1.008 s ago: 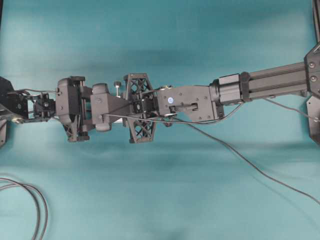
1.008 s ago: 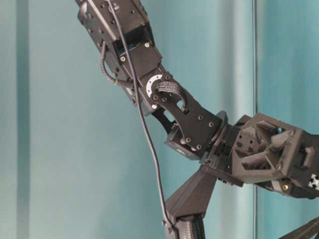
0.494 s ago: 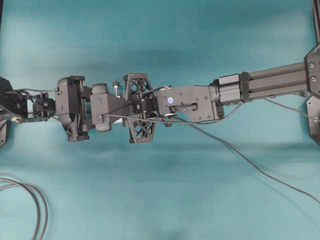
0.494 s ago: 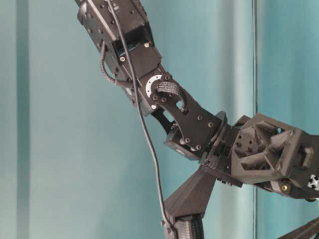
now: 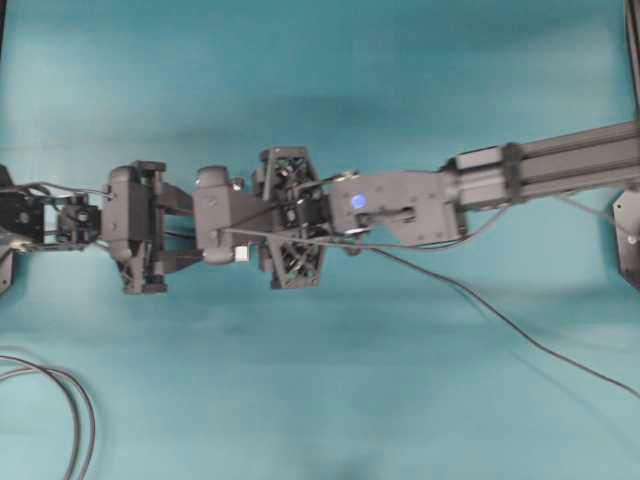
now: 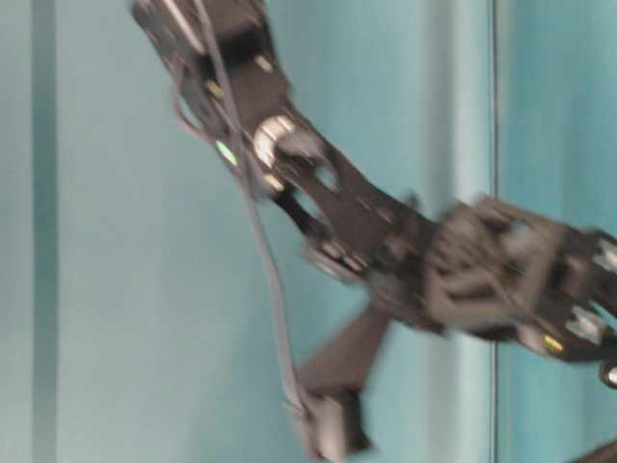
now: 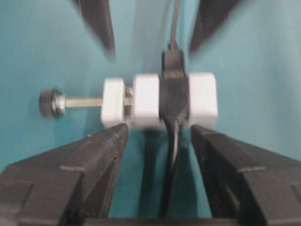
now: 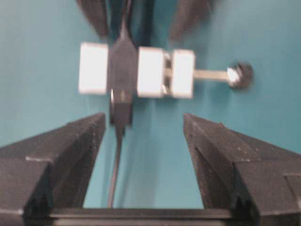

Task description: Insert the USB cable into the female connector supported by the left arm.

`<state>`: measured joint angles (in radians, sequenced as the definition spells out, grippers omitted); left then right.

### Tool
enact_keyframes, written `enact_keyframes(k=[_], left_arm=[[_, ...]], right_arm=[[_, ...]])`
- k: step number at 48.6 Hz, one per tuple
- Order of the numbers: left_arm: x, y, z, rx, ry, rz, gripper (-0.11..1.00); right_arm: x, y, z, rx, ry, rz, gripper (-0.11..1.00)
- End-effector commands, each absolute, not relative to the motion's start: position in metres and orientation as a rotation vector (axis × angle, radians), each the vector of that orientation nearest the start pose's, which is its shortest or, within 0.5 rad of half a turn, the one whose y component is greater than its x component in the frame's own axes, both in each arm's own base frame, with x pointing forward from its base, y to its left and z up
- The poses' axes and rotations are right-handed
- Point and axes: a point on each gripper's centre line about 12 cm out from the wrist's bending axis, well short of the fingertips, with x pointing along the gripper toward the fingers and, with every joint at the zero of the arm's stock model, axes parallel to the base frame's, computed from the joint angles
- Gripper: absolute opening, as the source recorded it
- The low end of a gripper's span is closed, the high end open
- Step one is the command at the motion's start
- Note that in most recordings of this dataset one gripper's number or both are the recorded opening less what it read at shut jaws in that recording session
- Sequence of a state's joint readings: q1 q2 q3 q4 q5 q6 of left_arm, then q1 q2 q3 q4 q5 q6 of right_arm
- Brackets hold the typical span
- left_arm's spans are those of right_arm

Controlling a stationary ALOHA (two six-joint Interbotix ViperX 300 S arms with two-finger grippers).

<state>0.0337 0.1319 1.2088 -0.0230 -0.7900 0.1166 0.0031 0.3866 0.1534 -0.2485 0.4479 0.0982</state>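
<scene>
The female connector is a white block with a black band, and its pin ends in a dark knob. My left gripper is open, both fingertips at the block's near edge. The USB cable's dark plug sits in the black band of the female connector, and its thin cable hangs down between my fingers. My right gripper stands open just short of the block, touching nothing. In the overhead view both arms meet at mid-table, and only a white corner of the female connector shows.
The USB cable trails from the arms across the teal table to the right edge. A thicker looped black cable lies at the lower left. The table-level view is blurred by motion.
My right gripper has opened and let go of the plug, which stays in the connector. The right arm has drawn back a little to the right. The left gripper stays open.
</scene>
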Motion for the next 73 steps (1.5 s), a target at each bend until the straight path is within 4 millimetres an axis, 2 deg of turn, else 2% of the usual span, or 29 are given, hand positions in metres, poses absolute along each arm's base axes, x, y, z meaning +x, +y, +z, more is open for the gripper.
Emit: enact_keyframes(k=[1,12,23,36,49,62,73], left_arm=[[0.263,0.01,0.072,0.099,0.531,0.018,0.64],[0.252,0.013,0.086,0.09,0.509,0.039,0.64],[0.247,0.017,0.106,0.083,0.511,0.053,0.64],[0.24,0.017,0.137,0.079,0.483,0.055,0.64],[0.231,0.013,0.183,0.074,0.326,0.049,0.64],[0.218,0.008,0.209,0.068,0.322,0.026,0.64],[0.199,-0.002,0.245,0.043,0.12,-0.011,0.64]], right_arm=[[0.481,-0.012,0.168,-0.16,0.912,-0.044,0.73],[0.438,-0.012,0.169,-0.129,0.948,-0.057,0.73],[0.405,-0.012,0.176,-0.068,0.879,-0.067,0.73],[0.383,-0.01,0.181,-0.04,0.784,-0.05,0.73],[0.366,-0.011,0.2,-0.022,0.732,-0.058,0.73],[0.339,-0.01,0.214,-0.019,0.68,-0.055,0.72],[0.31,-0.006,0.22,-0.01,0.542,-0.019,0.72]])
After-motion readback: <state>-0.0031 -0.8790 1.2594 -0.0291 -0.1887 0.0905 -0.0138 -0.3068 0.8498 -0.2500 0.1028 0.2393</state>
